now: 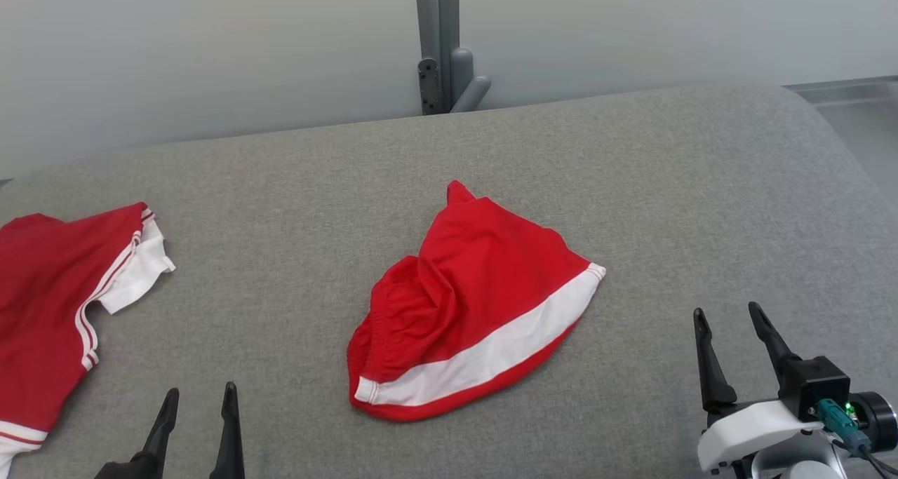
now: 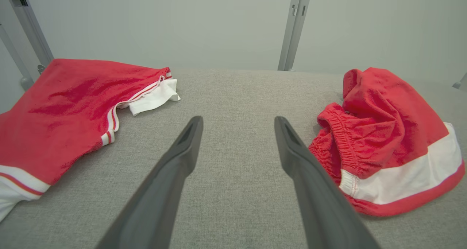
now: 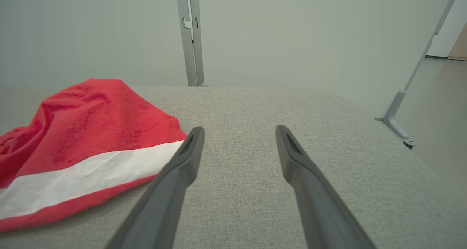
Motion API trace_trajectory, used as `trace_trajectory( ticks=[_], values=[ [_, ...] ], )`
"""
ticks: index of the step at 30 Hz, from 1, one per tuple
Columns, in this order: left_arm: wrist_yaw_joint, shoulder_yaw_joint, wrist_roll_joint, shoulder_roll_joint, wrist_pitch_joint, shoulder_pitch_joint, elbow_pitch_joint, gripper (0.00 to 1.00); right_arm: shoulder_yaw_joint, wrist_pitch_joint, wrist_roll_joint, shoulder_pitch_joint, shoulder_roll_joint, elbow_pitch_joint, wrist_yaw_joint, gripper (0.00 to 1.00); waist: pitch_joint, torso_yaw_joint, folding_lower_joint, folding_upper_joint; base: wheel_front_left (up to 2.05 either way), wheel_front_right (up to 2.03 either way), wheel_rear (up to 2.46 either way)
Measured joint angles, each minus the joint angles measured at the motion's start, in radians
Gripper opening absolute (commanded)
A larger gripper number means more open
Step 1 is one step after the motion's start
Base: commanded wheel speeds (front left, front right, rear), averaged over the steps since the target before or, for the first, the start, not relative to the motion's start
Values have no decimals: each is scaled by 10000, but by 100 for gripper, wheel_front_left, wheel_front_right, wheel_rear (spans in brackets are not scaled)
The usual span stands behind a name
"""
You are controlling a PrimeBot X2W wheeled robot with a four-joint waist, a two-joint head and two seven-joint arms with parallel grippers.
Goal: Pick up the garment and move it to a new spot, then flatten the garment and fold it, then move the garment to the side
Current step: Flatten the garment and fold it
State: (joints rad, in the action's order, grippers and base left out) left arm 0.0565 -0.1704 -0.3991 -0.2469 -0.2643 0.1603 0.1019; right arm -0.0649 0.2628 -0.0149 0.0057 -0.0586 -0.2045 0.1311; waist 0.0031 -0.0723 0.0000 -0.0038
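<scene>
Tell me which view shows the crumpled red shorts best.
The head view: the red shorts lie whole and unobstructed. The left wrist view shows the elastic waistband close up, but a finger overlaps one edge. The right wrist view cuts them off at its left edge.

garment [image 1: 470, 304]: red shorts, white band | crumpled (elastic waistband bunched) | lies central, unfolded
</scene>
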Motion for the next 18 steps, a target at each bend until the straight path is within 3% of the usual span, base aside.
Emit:
trace_trajectory(
  ticks=[10, 18],
  values=[
    [-1262, 1513, 897, 903, 0, 437, 94, 100, 182, 0, -2, 60, 13, -270, 0, 100, -90, 493, 0, 0, 0, 0, 0],
    [-1666, 1958, 1375, 1356, 0, 378, 238, 100, 313, 0, -42, 59, 35, -359, 0, 100, -74, 454, 0, 0, 0, 0, 0]
  ],
)
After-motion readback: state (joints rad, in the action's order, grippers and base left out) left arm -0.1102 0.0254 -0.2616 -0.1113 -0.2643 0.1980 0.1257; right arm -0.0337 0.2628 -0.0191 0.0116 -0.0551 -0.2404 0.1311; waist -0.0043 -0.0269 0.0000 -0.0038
